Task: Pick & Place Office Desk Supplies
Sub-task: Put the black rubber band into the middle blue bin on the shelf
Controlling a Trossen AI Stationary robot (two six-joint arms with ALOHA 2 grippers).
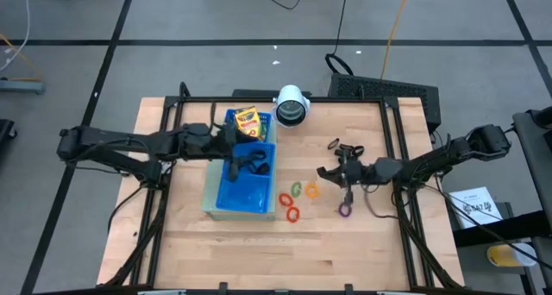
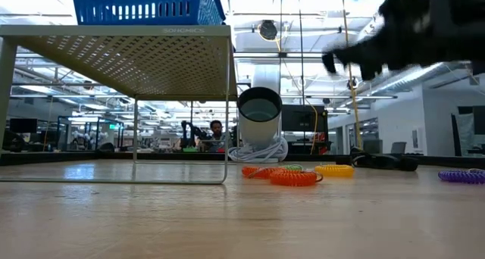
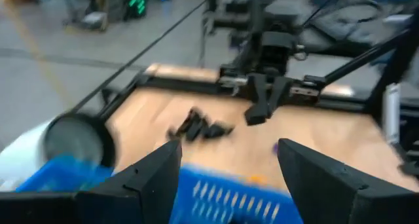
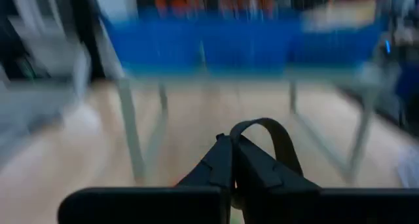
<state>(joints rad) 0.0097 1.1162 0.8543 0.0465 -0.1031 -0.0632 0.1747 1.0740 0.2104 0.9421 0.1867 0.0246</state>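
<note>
jaws of the right gripper (image 4: 234,160) pinch a black strap (image 4: 265,135) above the tabletop (image 1: 216,247), right of the rings (image 1: 293,200); left gripper (image 3: 229,168) hangs wide over the blue tray (image 1: 220,196). the thin pinch could let the strap swing loose.

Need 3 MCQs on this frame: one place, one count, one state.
1. Where is the crayon box?
A. on bare table
B. in the tray, end nearest the cylinder
C. on the cylinder

2. How many purple rings?
A. one
B. two
C. three

3. Right tool?
A. wide open
B. shut
C. out of view

Key:
1 B, it lies inside the blue rim.
2 A, a single one lies on the table by the right tool.
3 B, its fingers meet in the right wrist view.
</note>
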